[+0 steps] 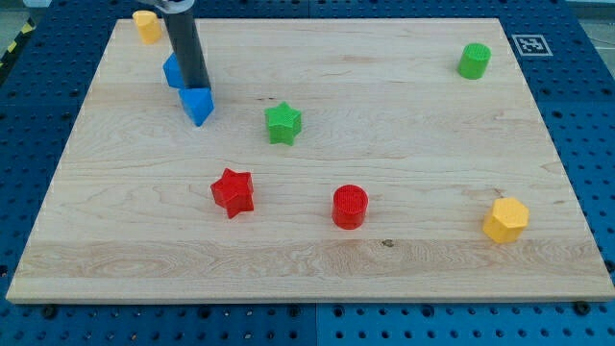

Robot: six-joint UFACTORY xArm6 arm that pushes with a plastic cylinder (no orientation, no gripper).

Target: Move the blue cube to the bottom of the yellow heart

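The yellow heart (147,26) lies at the board's top left corner. A blue block (172,70), apparently the cube, sits just below and right of it, partly hidden behind my rod. A second blue block (198,106), wedge-like in shape, lies just below my tip. My tip (196,86) rests between the two blue blocks, touching or nearly touching both. The rod rises from there to the view's top edge.
A green star (282,123) lies right of the blue blocks. A red star (233,191) and a red cylinder (350,207) lie lower in the middle. A yellow hexagon (505,220) sits at the bottom right, a green cylinder (474,60) at the top right.
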